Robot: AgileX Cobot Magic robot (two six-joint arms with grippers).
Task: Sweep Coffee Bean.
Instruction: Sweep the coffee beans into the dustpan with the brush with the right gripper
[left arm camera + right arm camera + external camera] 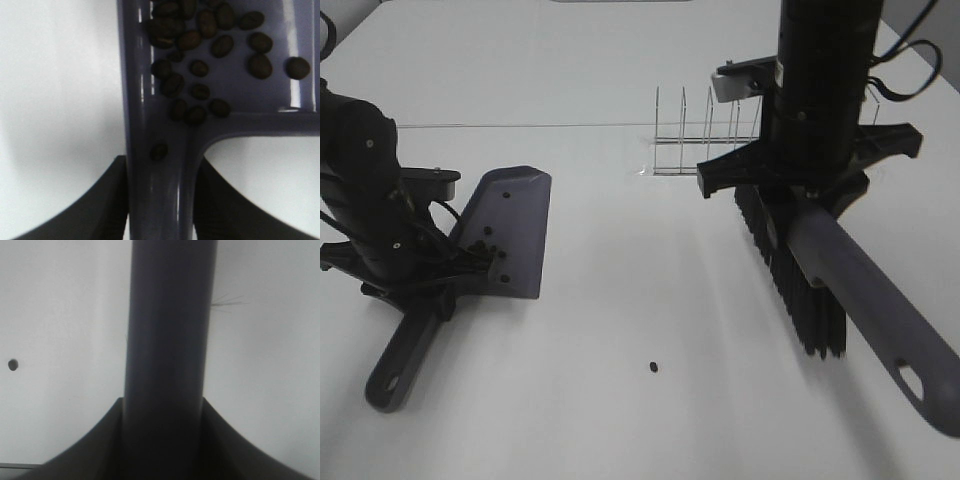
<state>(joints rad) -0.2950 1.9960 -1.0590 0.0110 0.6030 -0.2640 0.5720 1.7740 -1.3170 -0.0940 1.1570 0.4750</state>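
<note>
A grey dustpan (508, 225) lies on the white table at the left. My left gripper (432, 285) is shut on its handle (160, 200). Several dark coffee beans (200, 65) lie in the pan near the handle end; they also show in the high view (485, 247). One loose coffee bean (652, 367) lies on the table between the arms and also shows in the right wrist view (13, 364). My right gripper (798, 195) is shut on the grey handle (170, 355) of a brush, whose black bristles (790, 270) hang close over the table at the right.
A thin wire rack (705, 135) stands at the back, just behind the right arm. The brush handle's end (920, 385) reaches toward the front right corner. White tabletop (640, 300) spans between dustpan and brush.
</note>
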